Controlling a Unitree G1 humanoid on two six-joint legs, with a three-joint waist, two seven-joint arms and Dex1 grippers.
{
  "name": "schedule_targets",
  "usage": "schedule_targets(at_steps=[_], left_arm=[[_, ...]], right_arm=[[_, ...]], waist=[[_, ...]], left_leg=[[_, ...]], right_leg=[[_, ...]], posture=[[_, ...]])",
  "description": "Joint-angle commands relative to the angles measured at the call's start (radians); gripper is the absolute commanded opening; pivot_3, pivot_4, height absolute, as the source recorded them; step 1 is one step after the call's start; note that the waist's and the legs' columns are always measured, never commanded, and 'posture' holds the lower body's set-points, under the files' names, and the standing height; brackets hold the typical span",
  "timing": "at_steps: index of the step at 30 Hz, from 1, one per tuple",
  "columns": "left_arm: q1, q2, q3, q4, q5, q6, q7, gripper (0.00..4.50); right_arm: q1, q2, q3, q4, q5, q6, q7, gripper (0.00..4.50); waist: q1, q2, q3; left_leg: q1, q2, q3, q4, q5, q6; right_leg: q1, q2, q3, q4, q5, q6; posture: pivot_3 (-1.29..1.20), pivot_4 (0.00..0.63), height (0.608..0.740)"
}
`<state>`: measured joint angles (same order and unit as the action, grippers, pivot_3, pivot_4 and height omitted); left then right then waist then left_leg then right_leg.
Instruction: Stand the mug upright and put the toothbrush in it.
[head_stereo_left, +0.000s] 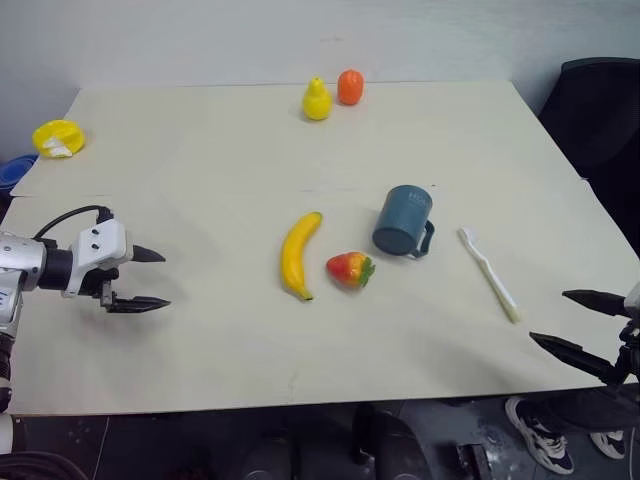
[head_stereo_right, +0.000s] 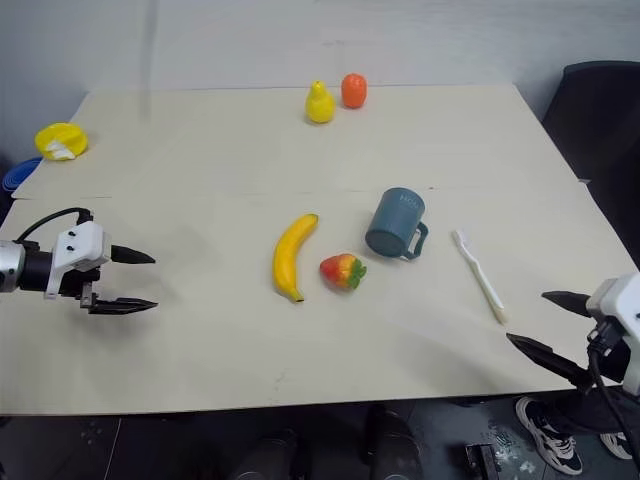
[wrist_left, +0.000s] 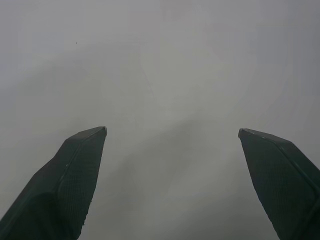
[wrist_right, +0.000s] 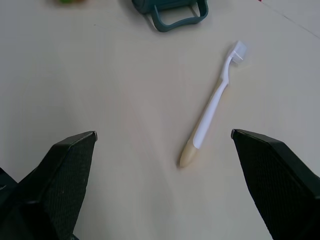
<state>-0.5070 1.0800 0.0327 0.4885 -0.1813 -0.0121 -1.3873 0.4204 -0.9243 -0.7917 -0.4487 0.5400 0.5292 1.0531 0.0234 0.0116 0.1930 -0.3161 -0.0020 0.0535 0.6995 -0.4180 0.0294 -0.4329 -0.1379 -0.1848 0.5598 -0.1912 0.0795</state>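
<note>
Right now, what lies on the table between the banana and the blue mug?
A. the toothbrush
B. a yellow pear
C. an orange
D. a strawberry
D: the strawberry lies on the table between the banana and the mug; the toothbrush lies on the mug's other side.

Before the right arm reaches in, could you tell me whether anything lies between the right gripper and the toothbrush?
Nothing visible does. The right gripper is open at the table's near right edge, and only bare tabletop separates it from the toothbrush. The mug, lying on its side, is on the far side of the toothbrush.
</note>
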Motion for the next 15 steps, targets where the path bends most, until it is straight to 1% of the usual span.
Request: schedule_targets(at_steps=[1,15], left_arm=[[-0.017,0.008,0.022,0.003,-0.008,-0.013,-0.012,4.49],[-0.033,-0.016,0.015,0.010,0.002,-0.007,0.018,4.49]], right_arm=[[0.013,0.018,-0.043,-0.030,0.013,0.000,-0.001,4.50],[0.022,0.018,-0.044,-0.030,0.008,0.000,-0.002,4.50]], waist=[[0.000,0.000,0.000],[0.000,0.000,0.000]], left_leg=[[0.000,0.000,0.000,0.000,0.000,0.000],[0.001,0.002,0.005,0.000,-0.001,-0.001]], right_leg=[[0.000,0.000,0.000,0.000,0.000,0.000],[-0.002,0.003,0.001,0.000,0.001,-0.001]], posture=[[0.00,0.150,0.740],[0.00,0.150,0.740]])
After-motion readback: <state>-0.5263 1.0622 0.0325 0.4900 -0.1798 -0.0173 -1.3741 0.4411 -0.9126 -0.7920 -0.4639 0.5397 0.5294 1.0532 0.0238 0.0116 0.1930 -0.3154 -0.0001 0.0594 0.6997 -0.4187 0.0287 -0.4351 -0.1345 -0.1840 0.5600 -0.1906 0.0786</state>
